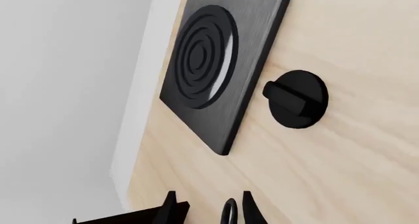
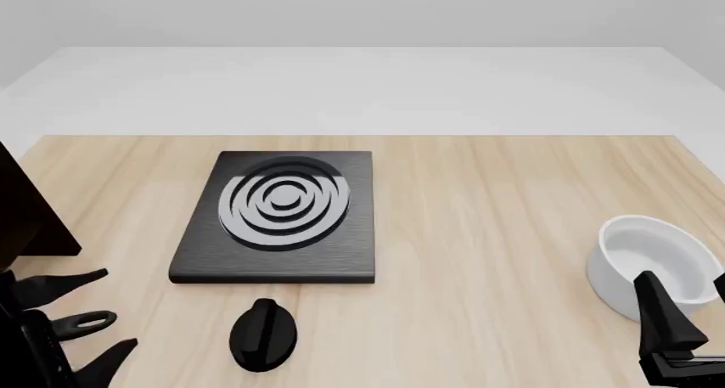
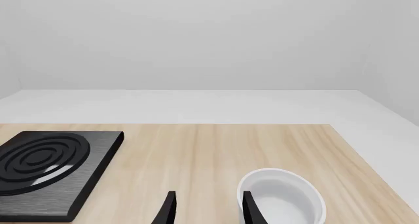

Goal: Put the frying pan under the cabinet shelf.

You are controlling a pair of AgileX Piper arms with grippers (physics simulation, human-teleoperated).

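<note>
Because only the looped end of the frying pan [image 2: 88, 322] handle shows, at the near left corner of the tabletop [image 2: 498, 210], the round body cannot be seen; it lies further left, beyond the frame or behind the arm, just in front of the dark cabinet shelf [image 2: 25, 214] at the left edge. Whether it sits under the shelf cannot be told. The left gripper [image 2: 118, 310] has its jaws spread wide, with the loop lying between them and touching neither as far as the left wrist view shows. The right gripper [image 2: 688, 320] hangs at the near right beside the white bowl [image 2: 651, 252], its jaws parted and holding nothing. The main risk, as I judge it, is that the left jaws catch the loop while drawing back and drag or swing the pan out from the cabinet; a tilted withdrawal or a finger hooking through the loop would cause that. A sideways sweep could also strike the black knob [image 2: 264, 337] just to the right, in front of the stove plate [image 2: 278, 235]. The handle's long axis runs left to right across the tabletop, roughly parallel to its near edge, with the loop pointing right toward the knob and the pan end pointing left toward the cabinet.
</note>
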